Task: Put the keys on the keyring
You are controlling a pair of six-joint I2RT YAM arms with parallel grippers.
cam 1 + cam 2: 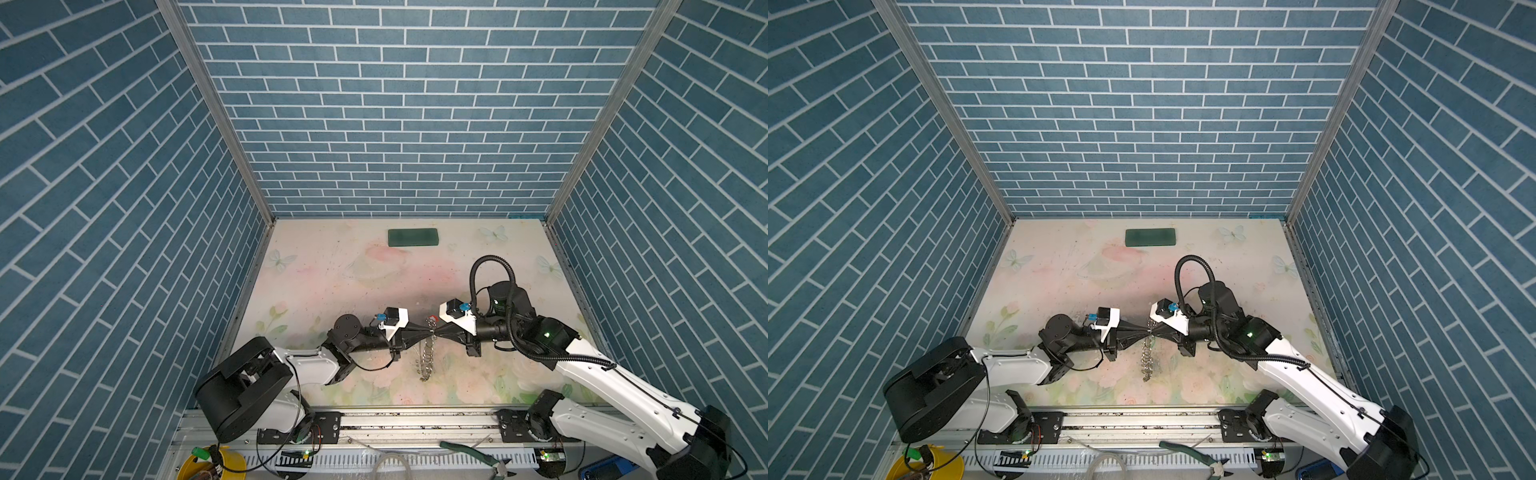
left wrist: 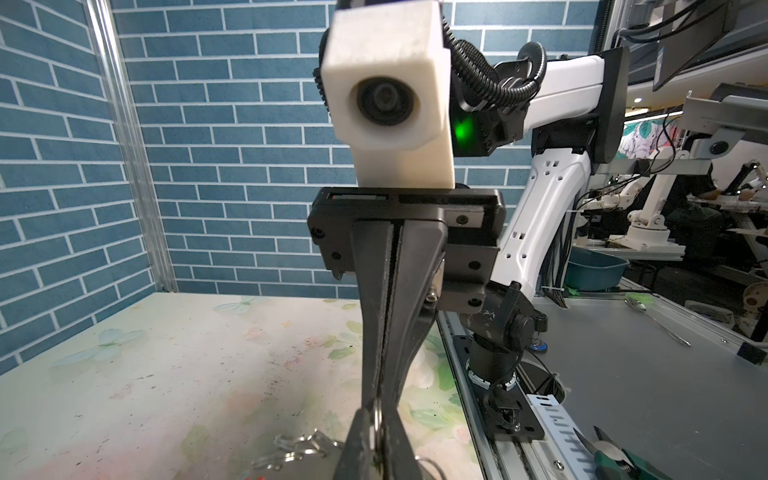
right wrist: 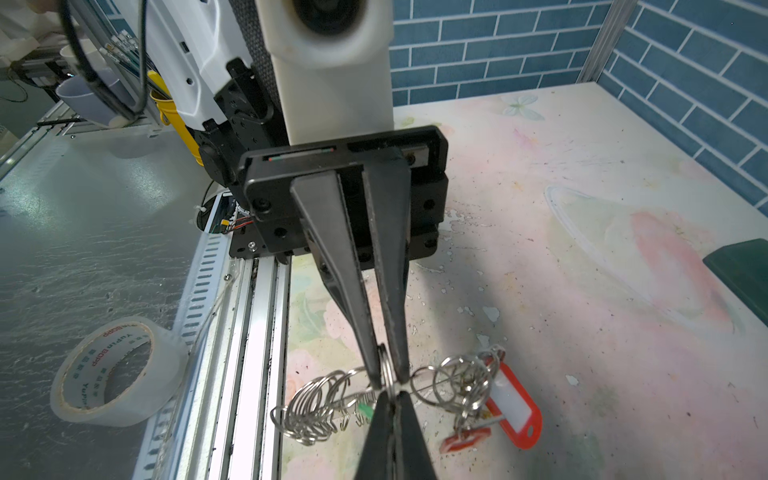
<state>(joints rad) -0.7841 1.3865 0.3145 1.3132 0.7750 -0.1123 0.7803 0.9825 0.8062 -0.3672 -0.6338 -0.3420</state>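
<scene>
My two grippers meet tip to tip above the front middle of the mat in both top views. The left gripper (image 1: 425, 331) (image 3: 386, 374) is slightly open around a silver split ring (image 3: 386, 368) of the keyring. The right gripper (image 1: 436, 330) (image 3: 392, 395) is shut on the lower edge of that same ring. The keyring (image 1: 427, 359) hangs edge-on below them, and its many split rings (image 3: 316, 411) dangle. A red key (image 3: 515, 405) tag hangs on the ring cluster. A green tag (image 3: 365, 410) peeks out beside my right fingers.
A dark green rectangular block (image 1: 413, 237) lies at the back of the floral mat (image 1: 332, 291). A tape roll (image 3: 112, 374) sits off the mat beyond the metal rail (image 1: 415, 417). Pliers (image 1: 478, 455) and a yellow cup (image 1: 208, 461) lie in front of the rail.
</scene>
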